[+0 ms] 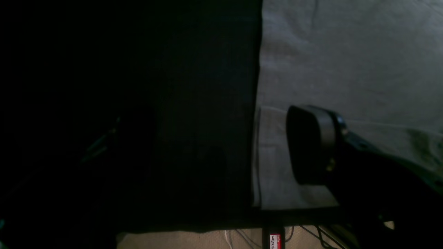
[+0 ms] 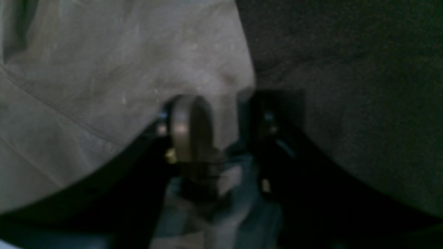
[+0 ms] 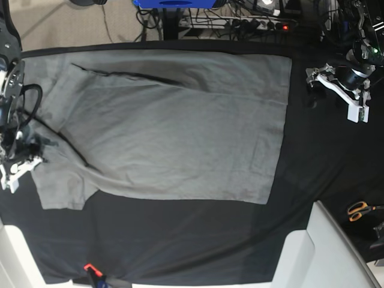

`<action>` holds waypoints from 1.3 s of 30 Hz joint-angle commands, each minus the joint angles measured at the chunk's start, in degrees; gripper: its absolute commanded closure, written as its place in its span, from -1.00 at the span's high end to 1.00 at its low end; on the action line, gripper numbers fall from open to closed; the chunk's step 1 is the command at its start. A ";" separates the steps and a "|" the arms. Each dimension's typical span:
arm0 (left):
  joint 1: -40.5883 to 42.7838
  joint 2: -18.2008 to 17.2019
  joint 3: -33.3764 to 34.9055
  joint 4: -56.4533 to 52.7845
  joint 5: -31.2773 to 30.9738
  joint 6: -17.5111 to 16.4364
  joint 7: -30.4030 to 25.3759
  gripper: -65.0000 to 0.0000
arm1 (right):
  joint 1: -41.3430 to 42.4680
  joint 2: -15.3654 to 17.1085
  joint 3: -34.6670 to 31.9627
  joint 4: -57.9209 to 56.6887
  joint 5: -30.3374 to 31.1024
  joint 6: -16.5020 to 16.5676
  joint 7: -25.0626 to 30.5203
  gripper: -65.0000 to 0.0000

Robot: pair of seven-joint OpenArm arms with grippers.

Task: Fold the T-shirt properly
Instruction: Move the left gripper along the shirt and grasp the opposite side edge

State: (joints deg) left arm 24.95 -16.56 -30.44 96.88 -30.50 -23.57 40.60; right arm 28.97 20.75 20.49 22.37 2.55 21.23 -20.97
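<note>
The grey T-shirt [image 3: 174, 126] lies spread flat on the black table cloth [image 3: 180, 240]. At the shirt's left sleeve, my right gripper [image 3: 18, 157] has its two fingers narrowed on the sleeve edge. In the right wrist view, grey fabric [image 2: 226, 114] fills the gap of the right gripper [image 2: 226, 128], and the image is blurred. Beside the shirt's far right corner, my left gripper [image 3: 336, 81] stands open. In the left wrist view one of its fingers [image 1: 308, 145] hovers over the shirt's hem [image 1: 273, 155], while the other is lost in the dark.
Orange-handled scissors [image 3: 360, 210] lie at the right edge. A white surface [image 3: 318, 252] juts in at the bottom right. Cables and a power strip [image 3: 240, 24] run along the far edge. A small red-and-black object [image 3: 90, 270] sits at the near edge.
</note>
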 commanded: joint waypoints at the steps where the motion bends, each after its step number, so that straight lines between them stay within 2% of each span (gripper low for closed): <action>1: -0.03 -0.98 -0.47 0.83 -0.93 -0.03 -0.91 0.76 | 1.67 0.92 -0.05 0.62 0.40 0.17 0.71 -0.55; 4: -0.11 -0.98 -0.47 0.83 -0.93 -0.03 -0.91 0.76 | 1.67 0.92 -0.05 0.62 0.40 0.17 0.71 -0.87; 6: -0.29 -1.07 -0.47 0.83 -0.93 -0.03 -0.91 0.76 | 1.67 0.92 -0.05 0.88 0.40 0.17 0.71 -1.00; 9: -3.02 -1.07 -0.03 -0.66 0.57 -0.03 -0.91 0.76 | 1.67 0.92 -0.05 0.97 0.40 0.17 0.71 -1.00; 15: -16.64 -1.07 0.24 -10.95 15.51 -0.03 -0.82 0.75 | 1.75 0.92 -0.05 0.97 0.40 0.17 0.71 -1.00; 19: -29.48 -1.51 0.24 -23.96 20.35 -0.12 -0.82 0.76 | 1.75 0.57 -0.05 0.97 0.40 0.26 0.71 -1.00; 21: -36.86 -2.56 2.79 -34.68 21.58 -0.12 -0.82 0.77 | 1.75 0.48 -0.05 0.97 0.40 0.35 0.71 -1.00; 25: -48.64 -4.23 12.63 -53.94 19.91 -0.12 -1.26 0.77 | 1.75 0.48 -0.05 0.97 0.40 0.52 0.71 -1.00; 28: -53.65 -3.36 17.21 -59.74 15.86 -0.12 -2.58 0.77 | 1.75 0.48 -0.05 0.97 0.40 0.52 0.71 -1.00; 34: -56.55 -1.33 20.55 -61.50 9.09 -0.12 -3.81 0.78 | 1.67 0.74 -0.05 0.97 0.40 0.61 0.62 -1.00; 39: -61.21 0.34 20.55 -73.72 9.01 -0.12 -5.74 0.77 | 1.67 0.74 -0.05 0.97 0.40 0.61 0.62 -1.00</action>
State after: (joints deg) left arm -34.81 -15.73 -9.91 22.61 -21.54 -23.55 34.30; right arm 28.99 20.34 20.38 22.48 2.59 21.89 -20.97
